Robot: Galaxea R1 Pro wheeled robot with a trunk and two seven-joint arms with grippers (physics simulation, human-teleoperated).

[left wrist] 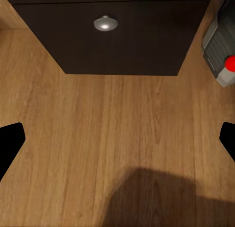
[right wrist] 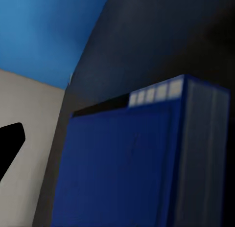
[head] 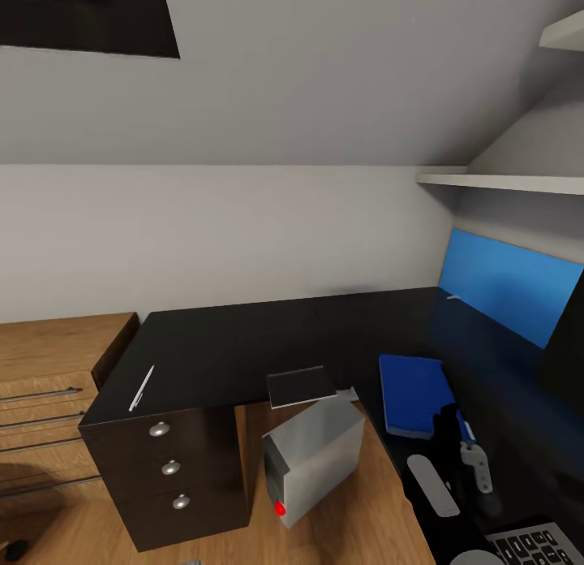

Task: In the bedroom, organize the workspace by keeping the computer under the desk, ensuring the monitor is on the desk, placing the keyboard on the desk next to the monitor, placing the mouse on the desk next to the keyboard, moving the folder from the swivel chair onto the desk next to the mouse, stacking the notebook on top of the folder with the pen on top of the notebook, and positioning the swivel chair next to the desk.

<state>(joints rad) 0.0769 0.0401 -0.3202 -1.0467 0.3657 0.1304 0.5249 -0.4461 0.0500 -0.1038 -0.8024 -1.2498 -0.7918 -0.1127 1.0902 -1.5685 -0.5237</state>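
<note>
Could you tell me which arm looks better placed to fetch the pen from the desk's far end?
Probably left: the pen lies above the drawers its camera faces; the right gripper is by the folder.

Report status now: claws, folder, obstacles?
Left claw open over floor. Folder on desk, right claw beside it. Notebook overhangs the edge; pen apart.

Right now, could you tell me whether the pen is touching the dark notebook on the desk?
Apart. In the head view the pen lies near the desk's left edge above the drawers, while the notebook sits at the front edge, with bare black desktop between them.
</note>
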